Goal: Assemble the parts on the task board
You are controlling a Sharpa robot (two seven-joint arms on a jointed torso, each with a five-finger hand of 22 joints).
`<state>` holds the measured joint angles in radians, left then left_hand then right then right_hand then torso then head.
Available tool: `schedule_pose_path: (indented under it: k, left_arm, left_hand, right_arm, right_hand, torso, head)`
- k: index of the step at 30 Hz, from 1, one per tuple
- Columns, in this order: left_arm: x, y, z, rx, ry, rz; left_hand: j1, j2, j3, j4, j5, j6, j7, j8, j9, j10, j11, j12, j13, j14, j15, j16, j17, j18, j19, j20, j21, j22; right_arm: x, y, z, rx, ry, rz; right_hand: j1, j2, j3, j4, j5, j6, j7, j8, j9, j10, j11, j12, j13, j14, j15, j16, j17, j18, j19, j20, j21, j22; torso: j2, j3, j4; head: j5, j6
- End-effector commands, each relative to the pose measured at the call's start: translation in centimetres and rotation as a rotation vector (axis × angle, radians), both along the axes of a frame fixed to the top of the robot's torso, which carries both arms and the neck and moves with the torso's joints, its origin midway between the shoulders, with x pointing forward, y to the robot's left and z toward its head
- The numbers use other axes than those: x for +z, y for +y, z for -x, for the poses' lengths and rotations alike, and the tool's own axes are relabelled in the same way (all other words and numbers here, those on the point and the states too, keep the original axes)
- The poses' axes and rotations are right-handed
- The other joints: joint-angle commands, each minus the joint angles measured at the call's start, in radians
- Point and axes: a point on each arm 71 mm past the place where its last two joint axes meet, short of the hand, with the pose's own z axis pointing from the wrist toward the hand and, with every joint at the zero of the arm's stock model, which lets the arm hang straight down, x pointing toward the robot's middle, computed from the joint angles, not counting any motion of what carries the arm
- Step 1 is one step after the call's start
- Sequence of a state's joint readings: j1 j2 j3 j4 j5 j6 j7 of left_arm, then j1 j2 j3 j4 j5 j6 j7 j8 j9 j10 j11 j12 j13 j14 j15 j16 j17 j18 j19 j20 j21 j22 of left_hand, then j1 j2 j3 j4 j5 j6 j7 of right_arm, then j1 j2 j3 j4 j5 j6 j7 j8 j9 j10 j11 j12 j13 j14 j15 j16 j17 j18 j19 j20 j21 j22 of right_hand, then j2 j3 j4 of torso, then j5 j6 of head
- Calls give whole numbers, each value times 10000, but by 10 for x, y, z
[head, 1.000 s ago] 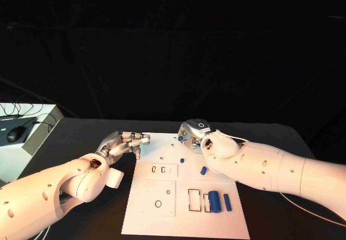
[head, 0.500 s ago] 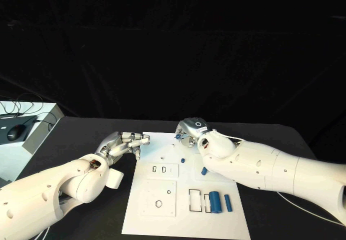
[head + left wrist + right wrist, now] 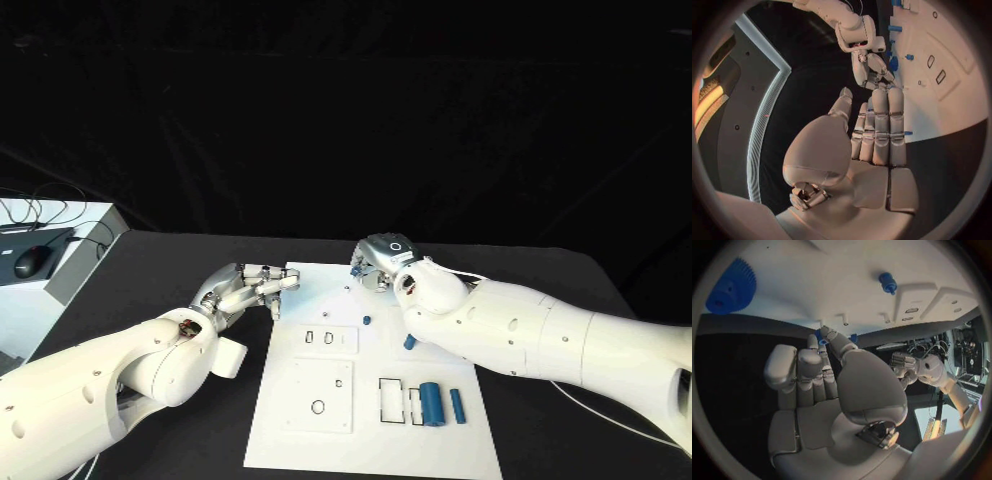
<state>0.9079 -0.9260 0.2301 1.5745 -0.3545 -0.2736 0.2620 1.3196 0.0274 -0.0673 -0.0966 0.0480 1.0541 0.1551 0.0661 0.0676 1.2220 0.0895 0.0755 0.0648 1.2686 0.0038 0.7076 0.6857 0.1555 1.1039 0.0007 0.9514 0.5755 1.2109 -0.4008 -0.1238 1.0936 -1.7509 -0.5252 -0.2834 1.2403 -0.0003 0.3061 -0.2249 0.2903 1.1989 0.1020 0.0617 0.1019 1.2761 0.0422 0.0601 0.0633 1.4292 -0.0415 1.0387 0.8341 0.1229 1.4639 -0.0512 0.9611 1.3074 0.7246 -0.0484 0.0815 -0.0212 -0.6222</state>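
Pinching a small blue part (image 3: pixel 822 338) at the task board (image 3: pixel 296 425)'s 12 o'clock edge with the right hand (image 3: pixel 382 262), left hand (image 3: pixel 248 288) empty-fingered at 10 o'clock, leaving loose cylinders (image 3: pixel 428 403) at 4 o'clock and most sockets unfilled.

head camera looks down; wrist cameras, seemingly close, share the task board (image 3: pixel 375 380).

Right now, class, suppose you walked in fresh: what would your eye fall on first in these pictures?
The white task board lies mid-table between two white arms. At its far edge the right hand pinches a small blue part; the left hand rests open by the board's far left corner. Blue cylinders lie near the board's right edge.
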Motion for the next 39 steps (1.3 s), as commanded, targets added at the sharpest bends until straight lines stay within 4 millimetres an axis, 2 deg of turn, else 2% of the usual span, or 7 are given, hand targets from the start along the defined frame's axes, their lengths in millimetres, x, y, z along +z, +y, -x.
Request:
schedule_pose_path:
  k: [1,9,31,39]
  left_arm:
    - [1,-2,1,-96,-70,41]
    - [1,-2,1,-98,-71,43]
    - [1,-2,0,-76,-73,37]
    - [1,-2,0,-72,-76,38]
  left_hand:
    - [18,30,24,-62,12,-78,-24,32,3,-67,-11,-46,-8,37,48,-53,-12,306,24,78,-58,14]
    - [6,35,10,-68,13,-92,-20,36,4,-86,-7,-40,-8,36,51,-41,-17,315,27,86,-62,29]
    - [3,39,2,-69,13,-102,-11,38,4,-100,0,-39,-8,33,55,-32,-24,320,31,90,-68,43]
    - [3,39,2,-69,13,-102,-11,38,4,-100,0,-39,-8,33,55,-32,-24,320,31,90,-68,43]
  right_arm:
    - [2,1,-1,70,-145,59]
    - [2,2,-1,121,-95,62]
    - [1,7,-1,294,221,138]
    - [0,7,-2,271,306,220]
  right_hand:
    - [204,135,61,146,53,317,-184,46,905,24,-4,6,10,5,-21,-20,5,-121,639,-64,-59,1284]
    - [211,125,33,168,2,317,-188,46,898,15,-2,7,10,2,-18,-34,-7,-123,640,-60,-81,1286]
    - [222,78,-34,188,-21,305,-184,39,867,-28,15,4,8,-8,-7,-67,-30,-117,638,-54,-156,1278]
    - [224,37,-75,198,-57,276,-171,32,809,-84,36,7,8,-23,8,-116,-62,-107,629,-41,-229,1266]
  torso:
    - [8,0,0]
    - [12,-2,-9]
    - [21,-10,-10]
    - [28,-3,-16]
  head:
    - [-2,-12]
    - [-17,-34]
    - [44,-113]
    - [49,-122]
